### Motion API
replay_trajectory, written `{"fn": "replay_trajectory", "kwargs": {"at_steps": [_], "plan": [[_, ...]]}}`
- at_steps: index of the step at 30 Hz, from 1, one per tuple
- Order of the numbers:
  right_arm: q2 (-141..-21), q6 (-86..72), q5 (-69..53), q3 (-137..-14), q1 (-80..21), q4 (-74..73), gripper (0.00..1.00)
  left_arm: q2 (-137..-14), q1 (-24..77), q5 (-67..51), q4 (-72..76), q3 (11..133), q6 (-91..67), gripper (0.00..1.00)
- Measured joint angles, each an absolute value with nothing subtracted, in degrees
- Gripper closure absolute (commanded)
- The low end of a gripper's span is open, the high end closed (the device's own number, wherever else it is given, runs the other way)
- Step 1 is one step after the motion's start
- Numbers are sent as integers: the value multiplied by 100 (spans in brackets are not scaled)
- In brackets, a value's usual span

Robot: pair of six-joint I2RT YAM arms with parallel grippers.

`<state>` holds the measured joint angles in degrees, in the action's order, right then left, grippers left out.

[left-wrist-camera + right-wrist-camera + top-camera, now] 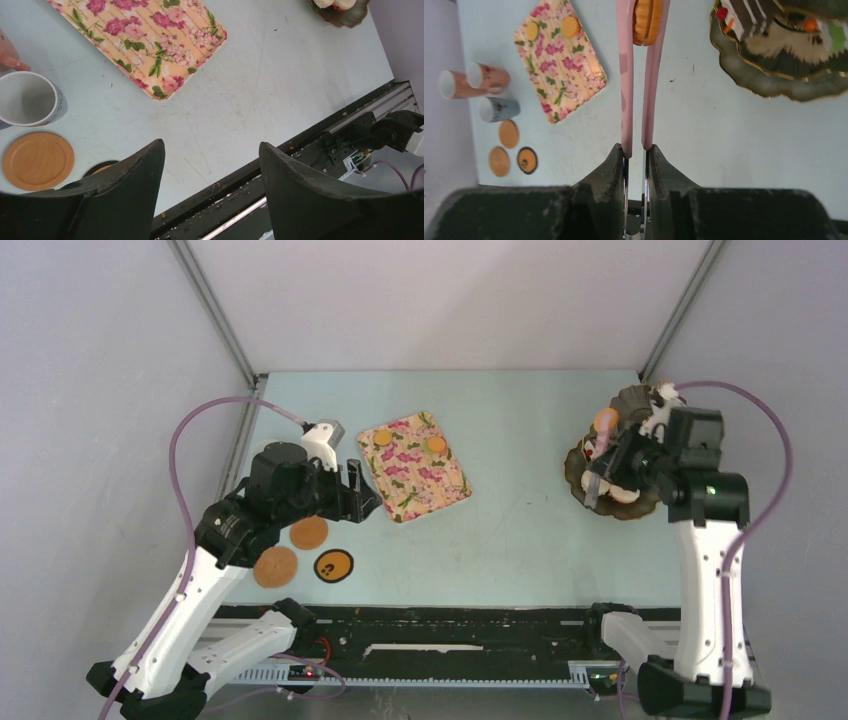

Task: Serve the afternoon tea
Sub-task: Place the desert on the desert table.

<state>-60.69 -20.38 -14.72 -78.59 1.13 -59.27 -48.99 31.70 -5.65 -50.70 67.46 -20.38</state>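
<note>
Between the fingers of the right gripper [636, 150] stand the pink tongs [626, 75]. The jaws are clamped on the tongs' two arms, which run almost together straight ahead of it. At the far tips an orange biscuit [647, 22] is pinched edge-on over the bare table [724, 165]. Ahead and to the right of this gripper sits the dark scalloped stand [769, 85], with a chocolate cake slice [744, 15] on one tier; its upper tiers are cut off by the frame. Ahead and to the left lies the floral tray [569, 75], with two round biscuits [570, 26] at its far end. Further left are two pink mugs [489, 76], a grey mug [499, 109] nearer, and three coasters [509, 133] nearest of all. The left gripper [210, 150] hangs over the table with its jaws wide apart and nothing between them. Ahead and to its left the grey mug stands upright and empty, just beyond one of the coasters and not on it, and the tray lies straight ahead.
</note>
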Motion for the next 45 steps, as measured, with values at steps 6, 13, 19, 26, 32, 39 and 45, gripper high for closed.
{"fn": "replay_trajectory", "kwargs": {"at_steps": [6, 13, 19, 26, 32, 39, 45], "plan": [[-5588, -2038, -2279, -7870, 1509, -6687, 100, -4901, 3330, -548, -5074, 6748, -2012, 25], [-6237, -1758, -2582, -8187, 2078, -7111, 95, -4901, 3409, -499, -5074, 6751, -1942, 24], [-6639, -1625, -2523, -8523, 2082, -7199, 93, -4901, 3413, -462, -5074, 6751, -1938, 25], [-7194, -1610, -2519, -8949, 2102, -7181, 81, -4912, 3413, -458, -5074, 6751, -1925, 24], [-7502, -1693, -2526, -8986, 2161, -7188, 69, -4923, 3413, -456, -5072, 6751, -1898, 24], [-7609, -1745, -2523, -9126, 2180, -7150, 64, -4963, 3413, -456, -5070, 6751, -1896, 24], [-7666, -1758, -2519, -9157, 2189, -7105, 64, -4963, 3413, -456, -5070, 6751, -1896, 24]]}}
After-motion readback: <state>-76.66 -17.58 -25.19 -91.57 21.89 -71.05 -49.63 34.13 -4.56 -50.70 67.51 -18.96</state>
